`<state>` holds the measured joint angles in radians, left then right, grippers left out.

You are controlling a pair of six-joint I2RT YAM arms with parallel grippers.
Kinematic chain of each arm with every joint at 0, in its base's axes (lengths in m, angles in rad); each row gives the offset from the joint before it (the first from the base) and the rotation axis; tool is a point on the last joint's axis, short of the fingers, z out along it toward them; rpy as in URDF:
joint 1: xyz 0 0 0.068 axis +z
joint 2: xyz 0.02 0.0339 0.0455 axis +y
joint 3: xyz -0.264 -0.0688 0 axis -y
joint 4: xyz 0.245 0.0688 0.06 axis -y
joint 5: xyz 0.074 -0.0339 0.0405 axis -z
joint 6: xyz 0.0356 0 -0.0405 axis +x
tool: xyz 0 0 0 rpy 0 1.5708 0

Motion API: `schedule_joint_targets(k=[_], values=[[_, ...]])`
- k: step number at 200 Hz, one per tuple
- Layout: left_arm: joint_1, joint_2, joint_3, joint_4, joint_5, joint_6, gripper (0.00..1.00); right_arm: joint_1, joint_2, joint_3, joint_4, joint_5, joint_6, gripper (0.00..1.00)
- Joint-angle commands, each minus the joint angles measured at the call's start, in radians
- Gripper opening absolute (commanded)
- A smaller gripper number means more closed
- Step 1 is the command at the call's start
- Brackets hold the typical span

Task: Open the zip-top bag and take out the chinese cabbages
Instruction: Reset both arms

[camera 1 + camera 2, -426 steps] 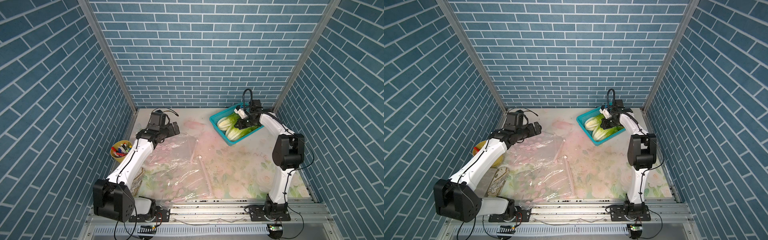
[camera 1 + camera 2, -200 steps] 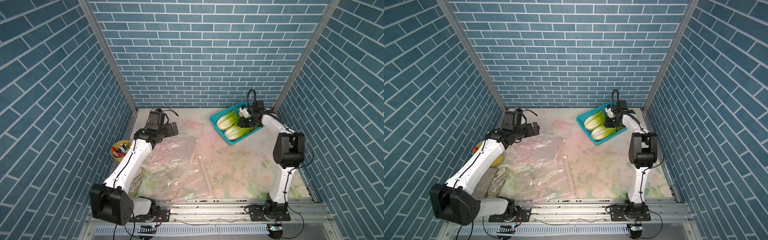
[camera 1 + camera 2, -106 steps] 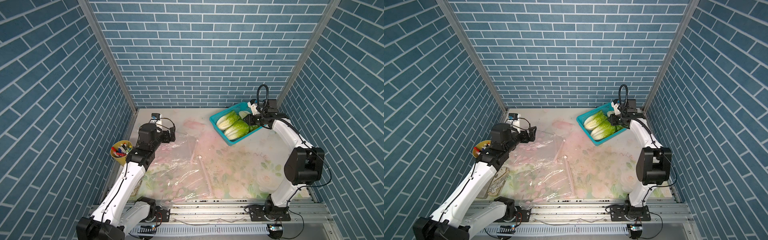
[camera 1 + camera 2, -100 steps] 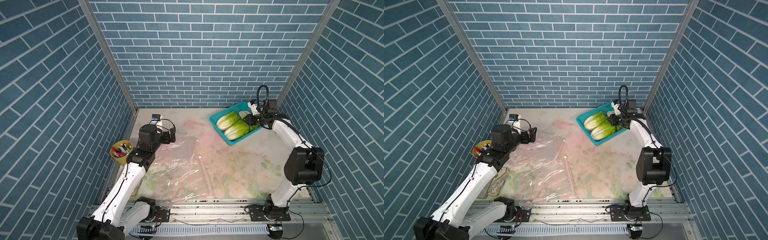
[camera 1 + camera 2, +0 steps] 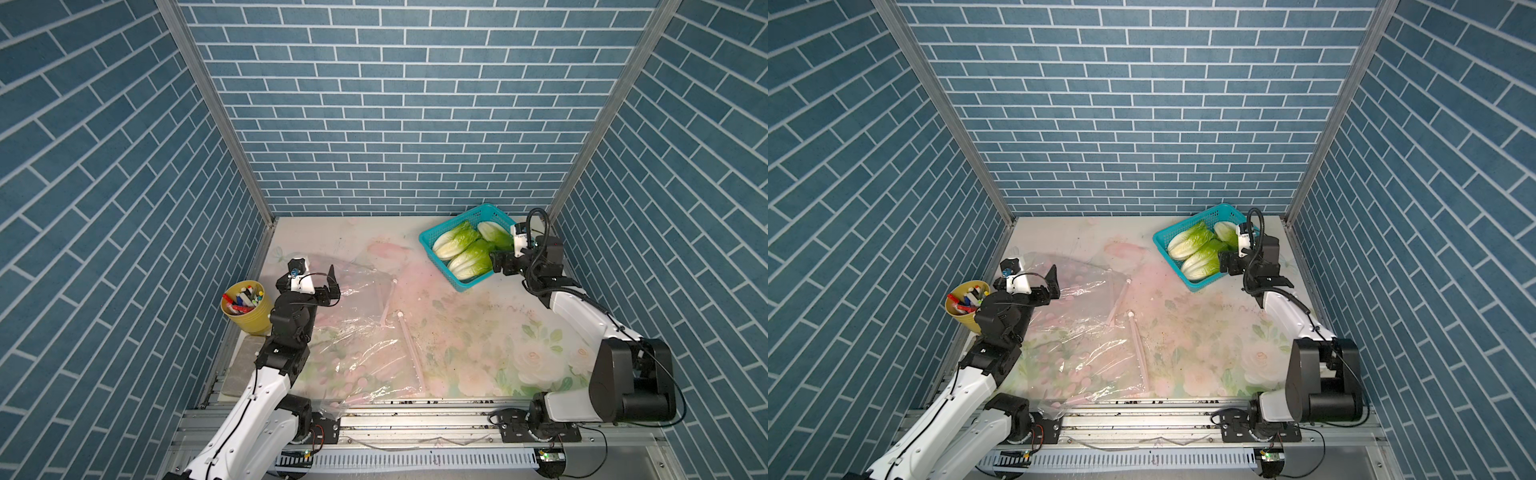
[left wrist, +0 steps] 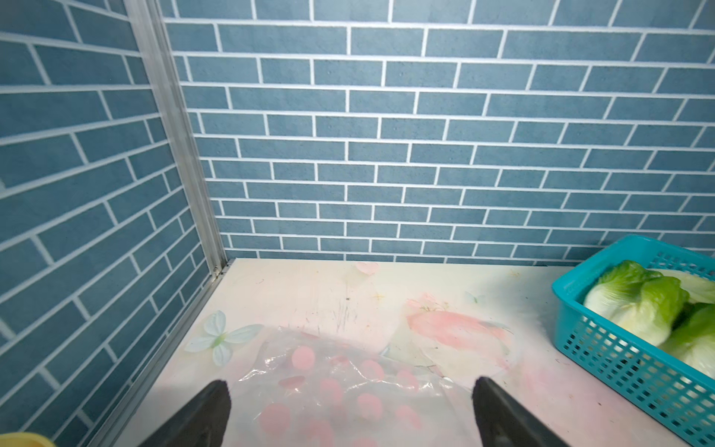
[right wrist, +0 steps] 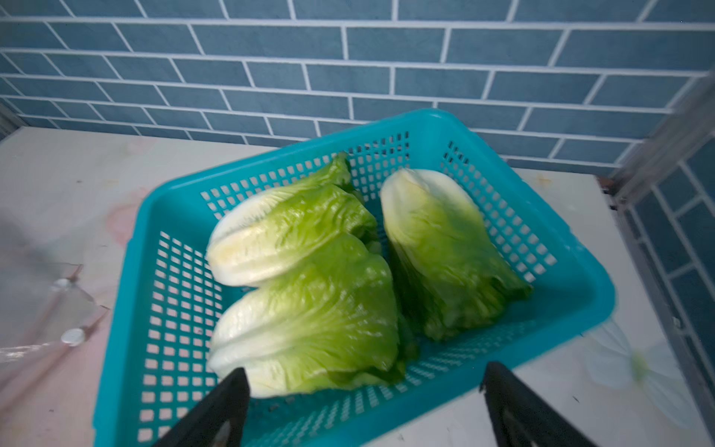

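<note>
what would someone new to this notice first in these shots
The three bright green chinese cabbages packed in the teal basket at the far right corner of the table stand out most against the blue brick walls. Next comes the big clear zip-top bag, lying crumpled on the left half, with a yellow cup of markers beside it. The right pincer hangs open at the basket's near side.
</note>
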<state>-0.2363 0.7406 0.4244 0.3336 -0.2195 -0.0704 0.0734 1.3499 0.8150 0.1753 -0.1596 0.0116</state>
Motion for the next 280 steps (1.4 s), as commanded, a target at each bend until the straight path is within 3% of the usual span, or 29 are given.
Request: schedule_joint_targets(k=[1, 38, 63, 95, 123, 132, 152, 197, 219, 235, 257, 266, 280], values=[[-0.001, -0.009, -0.065, 0.066, -0.119, -0.005, 1.0, -0.003, -0.064, -0.107, 0.171, 0.166, 0.055, 0.99], [-0.001, 0.05, -0.111, 0.055, -0.221, 0.008, 1.0, -0.005, -0.137, -0.252, 0.243, 0.256, -0.021, 0.99], [-0.001, 0.11, -0.124, 0.08, -0.241, 0.025, 0.99, -0.016, -0.107, -0.295, 0.25, 0.299, -0.035, 0.99], [-0.001, 0.187, -0.125, 0.091, -0.218, 0.058, 0.96, -0.029, 0.021, -0.417, 0.511, 0.375, 0.012, 0.99], [-0.001, 0.26, -0.14, 0.163, -0.228, 0.089, 0.96, -0.047, 0.147, -0.377, 0.58, 0.331, 0.002, 0.99], [-0.001, 0.3, -0.147, 0.2, -0.23, 0.106, 0.96, -0.072, 0.14, -0.349, 0.498, 0.285, 0.023, 0.99], [-0.001, 0.404, -0.151, 0.275, -0.219, 0.188, 1.0, -0.093, 0.166, -0.407, 0.626, 0.254, 0.038, 0.99], [0.055, 0.55, -0.056, 0.294, 0.038, 0.272, 1.0, -0.106, 0.181, -0.411, 0.646, 0.228, 0.039, 0.99], [0.11, 0.609, 0.023, 0.209, 0.1, 0.24, 1.0, -0.106, 0.178, -0.411, 0.638, 0.227, 0.04, 0.98], [0.167, 0.644, -0.001, 0.315, 0.173, 0.181, 1.0, -0.104, 0.179, -0.412, 0.643, 0.228, 0.039, 0.99], [0.19, 0.774, -0.052, 0.536, 0.104, 0.133, 1.0, -0.106, 0.178, -0.414, 0.647, 0.231, 0.039, 0.99], [0.191, 0.751, -0.016, 0.422, 0.133, 0.145, 1.0, -0.106, 0.177, -0.415, 0.65, 0.23, 0.039, 0.99], [0.193, 0.76, -0.014, 0.433, 0.165, 0.153, 1.0, -0.106, 0.177, -0.415, 0.647, 0.229, 0.039, 0.99]])
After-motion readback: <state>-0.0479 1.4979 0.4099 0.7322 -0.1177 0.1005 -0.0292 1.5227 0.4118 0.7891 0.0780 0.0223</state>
